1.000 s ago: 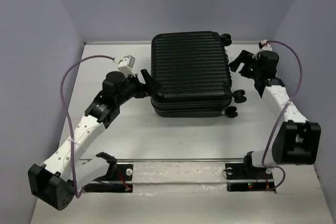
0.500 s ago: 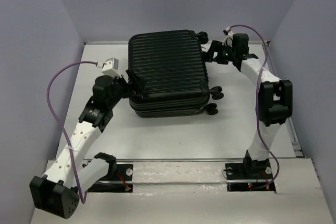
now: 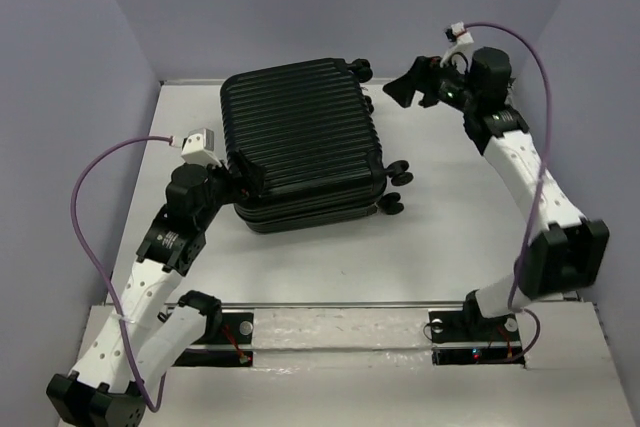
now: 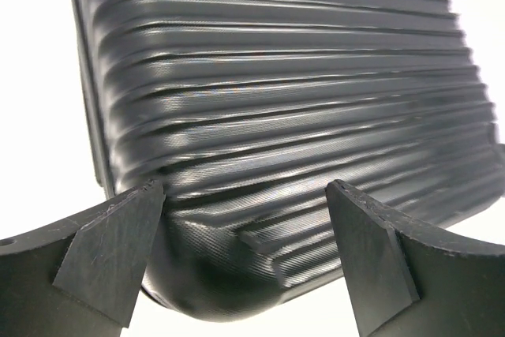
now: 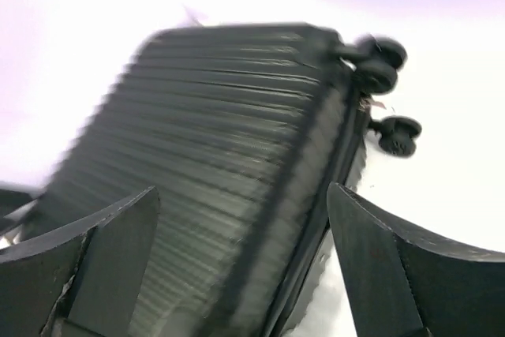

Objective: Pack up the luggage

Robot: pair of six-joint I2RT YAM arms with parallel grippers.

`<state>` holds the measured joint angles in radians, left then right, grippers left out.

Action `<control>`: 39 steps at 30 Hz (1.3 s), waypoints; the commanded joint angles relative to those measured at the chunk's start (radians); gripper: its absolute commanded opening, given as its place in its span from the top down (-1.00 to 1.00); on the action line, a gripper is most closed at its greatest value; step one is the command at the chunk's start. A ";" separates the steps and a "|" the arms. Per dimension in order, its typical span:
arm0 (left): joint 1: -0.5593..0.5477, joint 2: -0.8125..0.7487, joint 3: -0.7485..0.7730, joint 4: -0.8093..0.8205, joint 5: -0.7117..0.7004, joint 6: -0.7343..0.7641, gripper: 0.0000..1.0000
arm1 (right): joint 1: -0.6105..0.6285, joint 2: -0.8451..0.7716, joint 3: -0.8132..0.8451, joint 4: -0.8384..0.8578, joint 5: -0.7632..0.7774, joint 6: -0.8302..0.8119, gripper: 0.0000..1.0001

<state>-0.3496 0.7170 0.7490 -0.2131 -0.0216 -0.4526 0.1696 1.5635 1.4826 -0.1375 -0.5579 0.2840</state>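
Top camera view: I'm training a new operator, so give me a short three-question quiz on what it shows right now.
1. True or false: the left gripper stands open at a corner of the suitcase.
2. The right gripper is: A) shut on a wheel; B) open and apart from the suitcase; C) inside the suitcase.
3. Fill in: from above, the wheels sit on the suitcase's ___ side.

Key: 1 true; 2 B; 3 right.

One luggage (image 3: 300, 142), two tools (image 3: 247, 175) (image 3: 410, 89)
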 commanded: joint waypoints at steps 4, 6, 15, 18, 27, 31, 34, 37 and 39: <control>0.135 0.039 0.053 -0.071 0.081 0.084 -0.98 | 0.189 -0.459 -0.618 0.410 0.013 0.064 0.30; 0.178 0.050 0.044 -0.072 0.191 0.101 -0.98 | 0.295 -0.531 -0.766 0.546 0.074 0.067 0.67; 0.213 0.120 0.021 -0.040 0.336 0.108 -0.98 | 0.492 -0.622 -1.160 0.743 0.427 0.078 -0.11; 0.213 0.134 0.016 -0.008 0.367 0.094 -0.98 | 0.492 -0.577 -1.205 0.839 0.525 0.070 -0.04; 0.212 0.133 0.013 -0.019 0.365 0.104 -0.98 | 0.492 -0.531 -1.214 0.906 0.656 0.047 0.12; 0.213 0.127 0.006 -0.017 0.357 0.111 -0.98 | 0.492 -0.548 -1.211 0.813 0.655 0.061 0.15; 0.213 0.124 0.009 -0.017 0.354 0.109 -0.98 | 0.492 -0.617 -1.219 0.744 0.632 0.084 0.11; 0.213 0.128 0.016 -0.014 0.359 0.111 -0.98 | 0.492 -0.678 -1.208 0.638 0.636 0.099 0.07; 0.213 0.128 0.016 -0.011 0.362 0.109 -0.98 | 0.492 -0.697 -1.206 0.598 0.648 0.106 0.03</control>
<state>-0.1310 0.8444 0.7616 -0.2352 0.3008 -0.3660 0.6624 0.9096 0.2607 0.5407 0.0513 0.3714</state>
